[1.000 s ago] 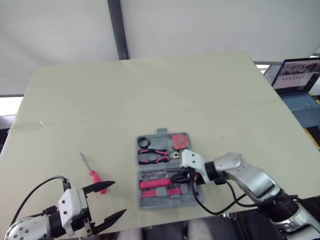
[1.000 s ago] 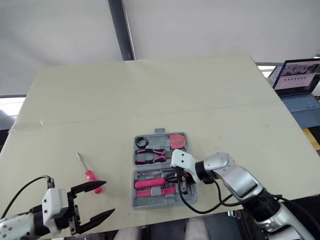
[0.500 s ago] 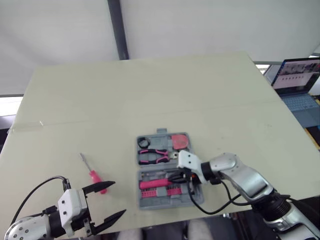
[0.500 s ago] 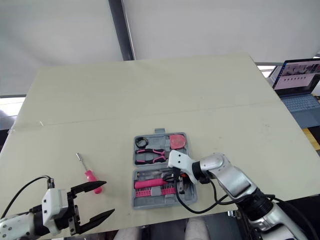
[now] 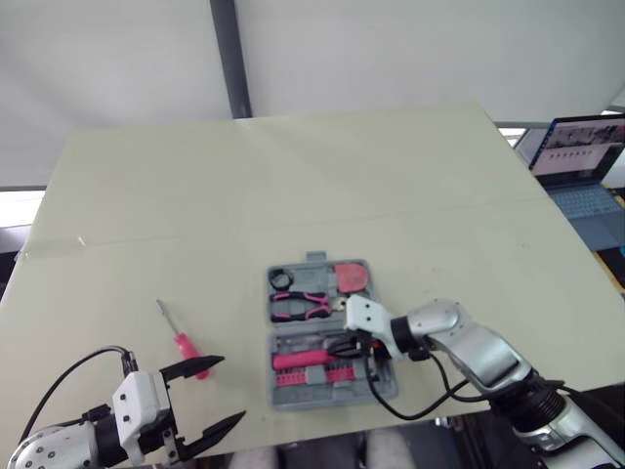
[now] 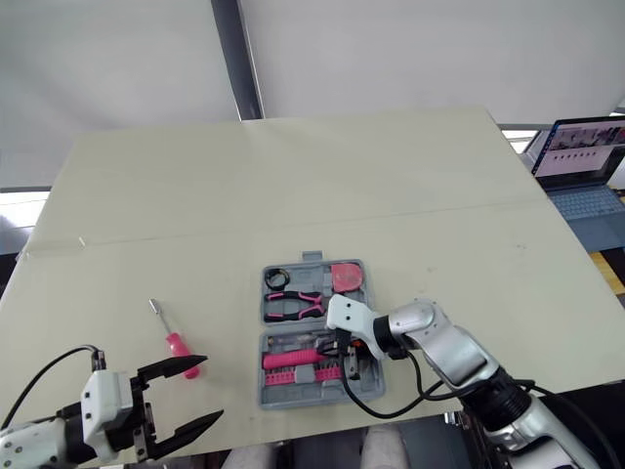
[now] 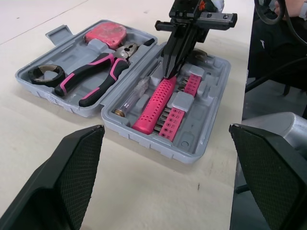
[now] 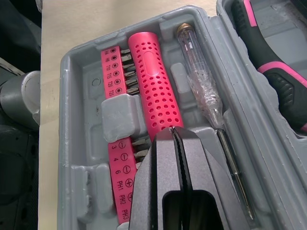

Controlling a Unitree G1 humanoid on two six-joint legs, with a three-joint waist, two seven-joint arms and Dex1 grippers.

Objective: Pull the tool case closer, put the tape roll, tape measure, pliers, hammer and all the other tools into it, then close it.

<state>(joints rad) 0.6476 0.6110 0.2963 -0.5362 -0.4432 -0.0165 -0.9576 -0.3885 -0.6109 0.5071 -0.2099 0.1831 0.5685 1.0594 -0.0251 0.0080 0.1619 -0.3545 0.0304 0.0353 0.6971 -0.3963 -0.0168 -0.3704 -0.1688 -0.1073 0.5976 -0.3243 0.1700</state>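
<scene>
The tool case (image 5: 322, 399) under your pinched-together right claw (image 8: 173, 132) looks mostly packed but unclosed, and a screwdriver (image 5: 183, 342) lies outside by your spread left claw (image 5: 227, 389).

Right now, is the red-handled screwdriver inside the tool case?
No, the screwdriver lies on the table, apart from the open tool case, on its left.

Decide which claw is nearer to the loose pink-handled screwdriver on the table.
Left. The left claw hangs open just beside the screwdriver, one finger close to its handle. The right claw is down in the tool case, farther off.
</scene>
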